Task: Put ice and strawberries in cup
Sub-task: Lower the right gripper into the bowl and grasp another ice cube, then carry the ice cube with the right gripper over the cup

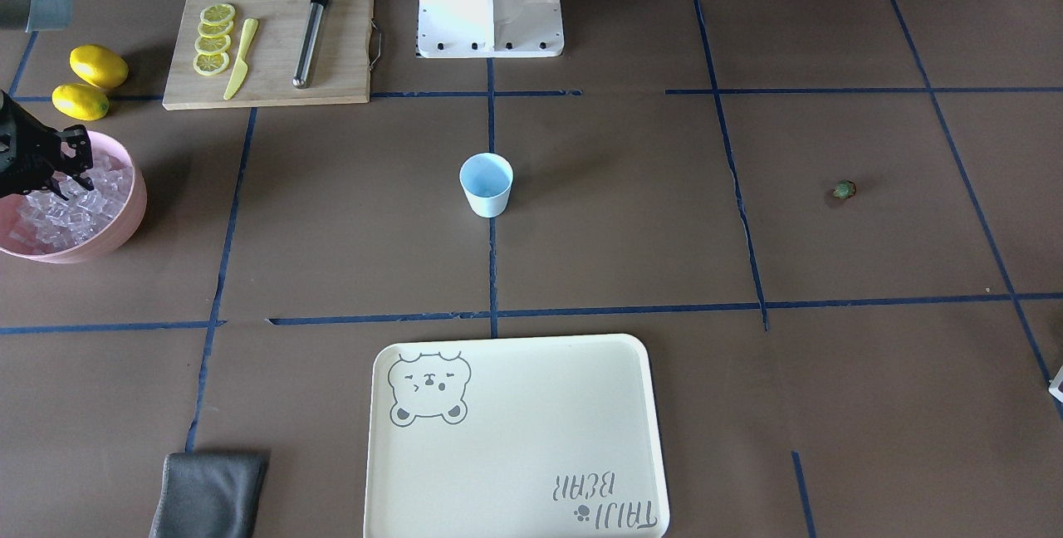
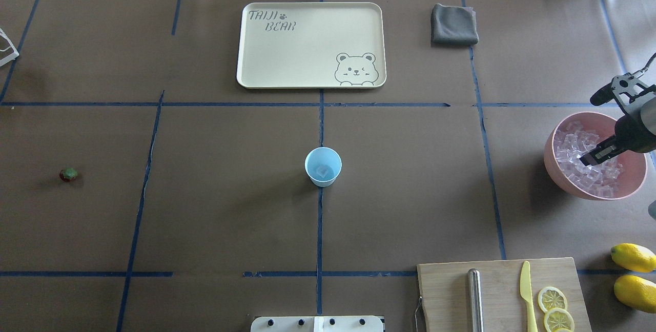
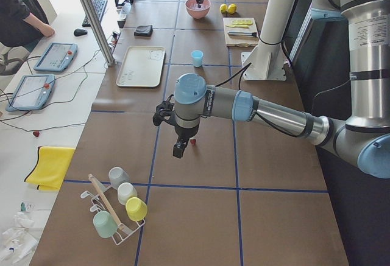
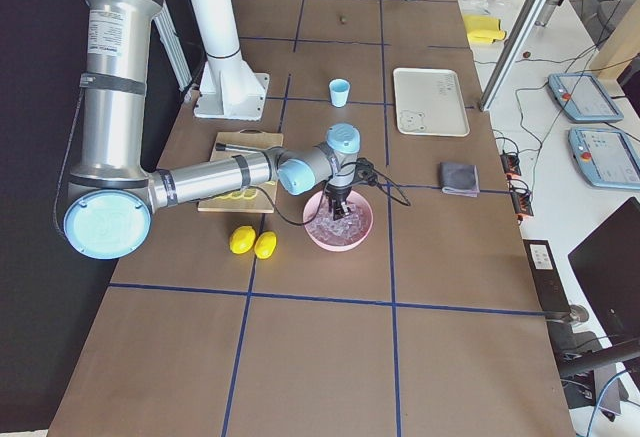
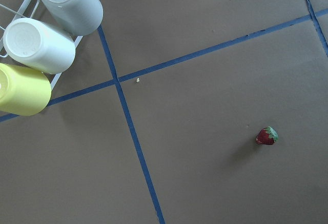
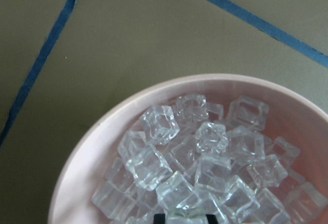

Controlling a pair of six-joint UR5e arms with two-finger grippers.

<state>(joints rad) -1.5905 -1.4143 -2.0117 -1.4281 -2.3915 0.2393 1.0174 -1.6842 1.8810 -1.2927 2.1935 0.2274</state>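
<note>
At three o'clock from the cup [image 2: 313,162], your right hand [image 2: 585,159] sits among ice [image 2: 571,142] in the pink bowl [image 2: 548,153]; its grip cannot be told. Cubes look hard, slick, light: pinch opposite flat faces.

The cup [image 2: 313,157] is standing at the centre of the table [image 2: 215,204], with ice [image 2: 323,170] lying in it. The strawberry [image 2: 68,174] is lying well apart on the robot's left. The bowl [image 2: 551,169], holding more ice, is sitting far right. The tray [image 2: 307,50] is lying beyond the cup.
</note>
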